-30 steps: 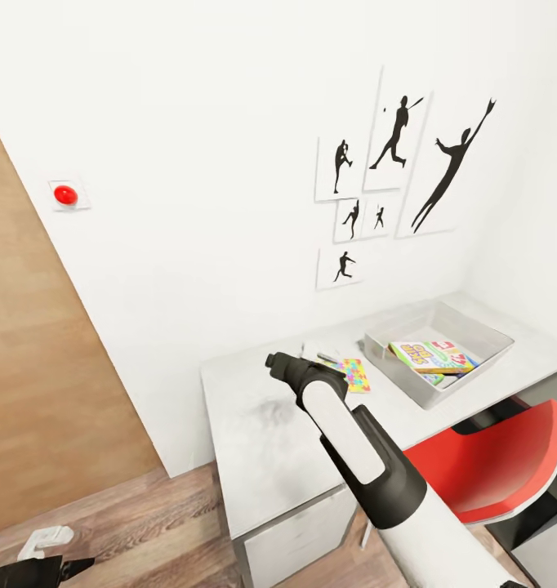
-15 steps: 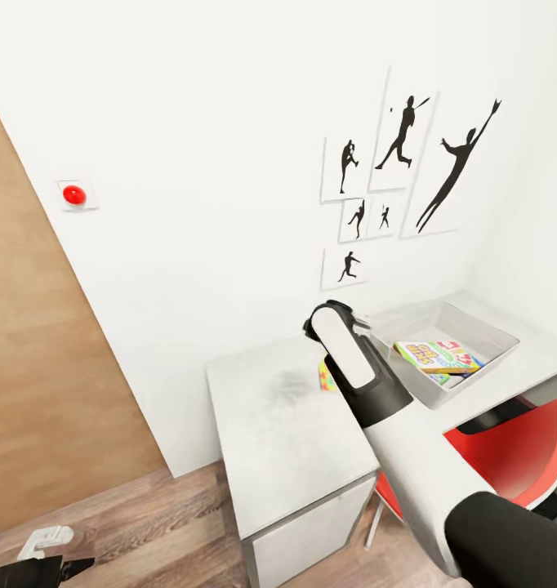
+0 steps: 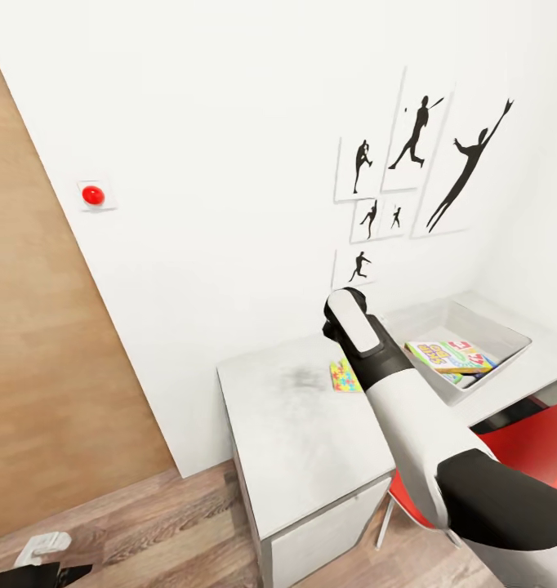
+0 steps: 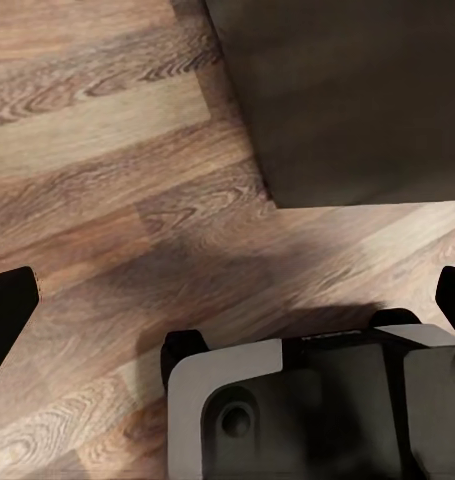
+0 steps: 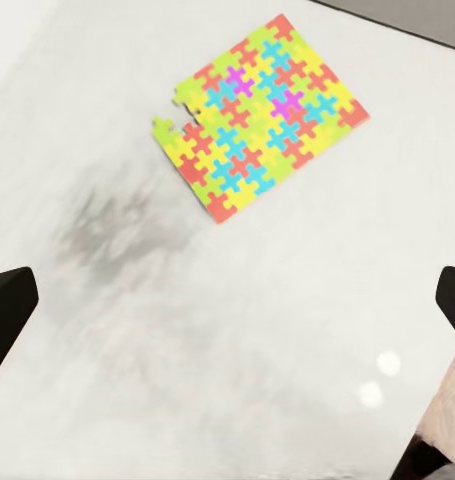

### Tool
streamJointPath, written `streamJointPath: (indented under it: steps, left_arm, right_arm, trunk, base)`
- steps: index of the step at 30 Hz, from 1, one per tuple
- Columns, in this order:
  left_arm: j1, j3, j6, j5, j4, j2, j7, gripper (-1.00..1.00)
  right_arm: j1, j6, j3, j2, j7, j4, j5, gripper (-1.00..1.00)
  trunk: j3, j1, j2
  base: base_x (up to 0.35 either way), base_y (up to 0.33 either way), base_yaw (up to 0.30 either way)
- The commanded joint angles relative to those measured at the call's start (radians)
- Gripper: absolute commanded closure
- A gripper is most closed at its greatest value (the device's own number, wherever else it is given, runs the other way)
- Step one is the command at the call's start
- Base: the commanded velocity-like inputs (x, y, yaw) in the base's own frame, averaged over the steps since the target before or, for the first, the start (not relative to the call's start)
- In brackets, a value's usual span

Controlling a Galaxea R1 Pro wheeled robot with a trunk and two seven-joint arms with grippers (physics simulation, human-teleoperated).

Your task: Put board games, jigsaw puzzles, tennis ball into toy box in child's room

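Right gripper (image 5: 227, 300) hangs over the table (image 3: 295, 441), jaws spread wide, holding nothing. Jigsaw puzzle (image 5: 259, 115) lies flat near the table's back edge. Toy box (image 3: 507, 353) toward the far end holds board games (image 3: 452, 356). Left gripper (image 4: 227, 300) wide open over floor (image 4: 107, 180).

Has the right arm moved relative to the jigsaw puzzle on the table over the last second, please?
Yes. The right arm has swung toward the toy box and still covers part of the jigsaw puzzle.
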Motion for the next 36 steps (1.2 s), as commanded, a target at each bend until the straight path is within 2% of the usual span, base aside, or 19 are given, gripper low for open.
streamJointPath:
  steps: [1, 6, 10, 18, 24, 29, 36]
  left_arm:
    - [-0.001, 0.009, 0.005, -0.005, 0.002, 0.000, -0.003, -1.00]
    - [0.000, 0.009, 0.004, -0.006, 0.002, 0.001, -0.003, -1.00]
    - [0.001, 0.009, 0.004, -0.006, 0.002, 0.001, -0.003, -1.00]
    - [0.001, 0.009, 0.003, -0.006, 0.002, 0.000, -0.003, -1.00]
    - [0.001, 0.009, 0.003, -0.006, 0.002, 0.000, -0.004, -1.00]
    - [0.001, 0.009, 0.003, -0.006, 0.002, 0.000, -0.003, -1.00]
    - [0.001, 0.009, 0.003, -0.006, 0.002, -0.001, -0.003, -1.00]
  right_arm:
    - [-0.004, 0.012, -0.010, 0.000, -0.007, 0.013, -0.005, -1.00]
    - [-0.010, 0.015, -0.051, 0.000, 0.003, 0.069, -0.006, -1.00]
    - [-0.011, 0.016, -0.067, 0.000, 0.047, 0.107, -0.007, -1.00]
    - [-0.010, 0.007, -0.066, -0.017, 0.177, 0.124, 0.005, -1.00]
    - [-0.008, 0.005, -0.063, -0.027, 0.197, 0.126, 0.009, -1.00]
    - [-0.004, 0.001, -0.060, -0.056, 0.228, 0.126, 0.010, -1.00]
    - [0.000, -0.002, -0.062, -0.070, 0.245, 0.125, 0.011, -1.00]
  trunk:
    - [-0.002, 0.001, -0.002]
    - [-0.002, 0.001, -0.002]
    - [-0.002, 0.001, -0.002]
    - [-0.002, 0.001, -0.002]
    - [-0.002, 0.001, -0.002]
    - [-0.002, 0.001, -0.002]
    - [-0.002, 0.001, -0.002]
  base:
    - [0.016, 0.105, 0.000]
    - [0.006, 0.037, 0.000]
    - [0.001, 0.008, 0.000]
    - [0.109, 0.114, 0.000]
    - [0.072, 0.046, 0.000]
    - [0.039, 0.023, 0.000]
    - [0.122, 0.093, 0.000]
